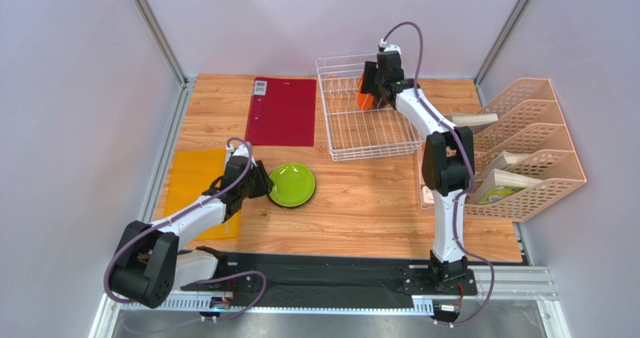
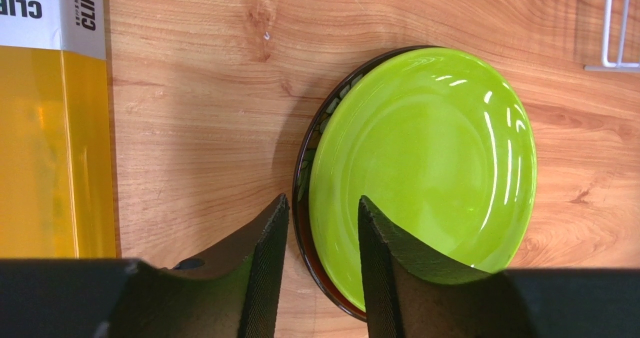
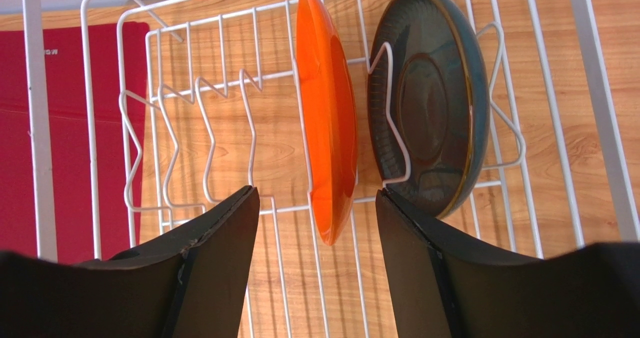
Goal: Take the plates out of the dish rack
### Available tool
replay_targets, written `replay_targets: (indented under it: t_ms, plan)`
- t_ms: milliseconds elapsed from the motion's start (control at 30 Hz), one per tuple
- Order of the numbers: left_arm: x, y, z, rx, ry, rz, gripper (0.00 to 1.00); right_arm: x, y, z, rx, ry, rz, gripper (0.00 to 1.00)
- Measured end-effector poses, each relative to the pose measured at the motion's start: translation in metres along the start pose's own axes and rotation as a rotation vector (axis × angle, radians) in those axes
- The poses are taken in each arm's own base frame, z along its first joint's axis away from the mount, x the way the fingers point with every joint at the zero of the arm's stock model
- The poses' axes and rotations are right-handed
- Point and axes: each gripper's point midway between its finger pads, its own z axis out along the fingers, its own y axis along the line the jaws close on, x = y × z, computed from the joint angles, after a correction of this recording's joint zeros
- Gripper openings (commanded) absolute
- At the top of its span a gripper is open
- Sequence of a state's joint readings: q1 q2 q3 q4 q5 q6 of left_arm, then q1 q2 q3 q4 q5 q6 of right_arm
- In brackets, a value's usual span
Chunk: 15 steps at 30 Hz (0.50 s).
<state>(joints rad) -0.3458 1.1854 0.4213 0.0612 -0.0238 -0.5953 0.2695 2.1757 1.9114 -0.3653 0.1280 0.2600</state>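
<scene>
Table [image 1: 375,210] is viewed from overhead; lime green plate [image 2: 421,173] is shot close by left wrist, dish rack [image 3: 34,128] by right; both are shared overhead.

White arms [image 1: 194,216] with black joints [image 1: 443,165], grey-purple cables [image 1: 412,29], and black, finely textured fingers [image 2: 264,278].

The lime green plate [image 2: 421,173] covers the dark plate [image 2: 300,177] beneath it, leaving only a rim sliver showing.

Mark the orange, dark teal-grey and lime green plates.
orange plate [image 3: 328,128]: right wrist view, middle of its upright body.
dark teal-grey plate [image 3: 432,90]: right wrist view, centre of its round face.
lime green plate [image 2: 428,158]: left wrist view, centre of its glossy top.
</scene>
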Motion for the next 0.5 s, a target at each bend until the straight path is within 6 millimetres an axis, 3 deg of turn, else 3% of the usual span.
replay_targets:
  t_ms: [133, 267, 400, 433, 500]
  plan:
    - [0.001, 0.001, 0.000, -0.004, 0.005, 0.003, 0.53, -0.008, 0.001, 0.013, 0.011, -0.022, -0.011, 0.58]
    - [-0.004, -0.001, -0.005, 0.007, -0.019, 0.020, 0.59, -0.012, 0.000, 0.028, 0.026, -0.035, -0.025, 0.38]
    - [-0.023, -0.011, -0.019, 0.055, -0.096, 0.056, 0.87, -0.004, -0.004, 0.038, 0.043, -0.019, -0.040, 0.18]
    - [-0.029, -0.014, -0.024, 0.072, -0.120, 0.067, 0.99, -0.002, -0.006, 0.040, 0.051, -0.014, -0.046, 0.13]
    - [-0.038, -0.020, -0.032, 0.096, -0.162, 0.088, 1.00, -0.001, -0.012, 0.040, 0.069, -0.010, -0.057, 0.08]
